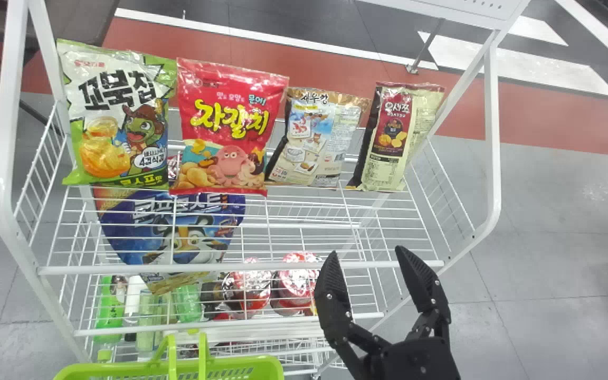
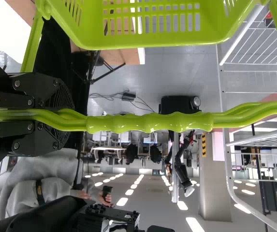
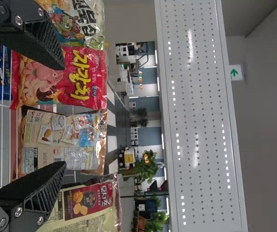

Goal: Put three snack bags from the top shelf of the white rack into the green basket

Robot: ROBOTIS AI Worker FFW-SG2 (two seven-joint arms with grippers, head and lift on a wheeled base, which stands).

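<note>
Left wrist view: our left gripper (image 2: 66,114) has jaws closed on the green basket's (image 2: 150,42) handle (image 2: 150,123). Four snack bags (image 1: 222,126) stand ahead-left to ahead of our right gripper's (image 1: 366,250) parted, empty jaws, bare shelf (image 1: 304,219) between; rightward, the rack's side frame (image 1: 494,158).

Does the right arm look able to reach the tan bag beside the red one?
Likely yes: the right tool stands open, facing the tan bag, with nothing visible between them.
</note>
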